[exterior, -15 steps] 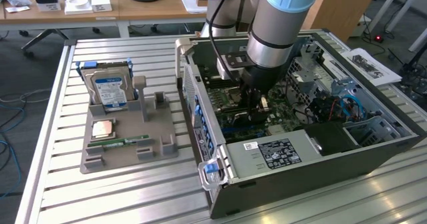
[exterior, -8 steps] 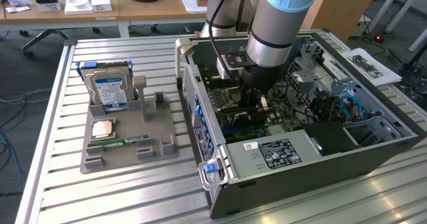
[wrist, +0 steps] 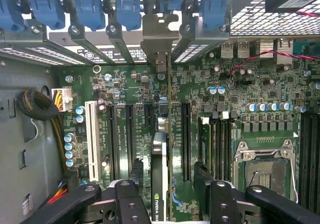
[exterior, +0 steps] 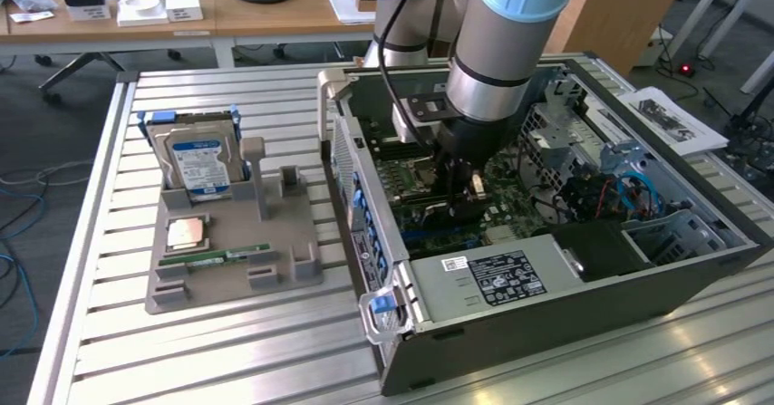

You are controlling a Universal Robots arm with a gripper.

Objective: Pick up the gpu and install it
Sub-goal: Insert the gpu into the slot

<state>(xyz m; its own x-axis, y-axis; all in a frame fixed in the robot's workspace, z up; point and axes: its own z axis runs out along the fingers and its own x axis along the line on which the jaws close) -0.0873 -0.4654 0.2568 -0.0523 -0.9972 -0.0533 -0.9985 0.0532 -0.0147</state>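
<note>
The arm is seen reaching down into the open computer case, and the gpu is held edge-on between the fingers of the gripper, jaws set fairly wide around the card's body. From the wrist view the thin card is seen running straight away from the camera, its silver end bracket pointed at the row of rear slot openings with their blue latches. The card is positioned over the motherboard, just beside the long black expansion slots; whether its edge is already touching a slot cannot be told.

Risk is judged to lie in alignment. If the card is lowered slightly off the slot line, its contact edge could be pressed onto the slot wall or neighbouring capacitors, and the board could be stressed. The bracket could also be caught on the rear frame if the tilt is wrong. On the exterior view's left, the grey fixture tray is seen with the hard drive standing in it.
</note>
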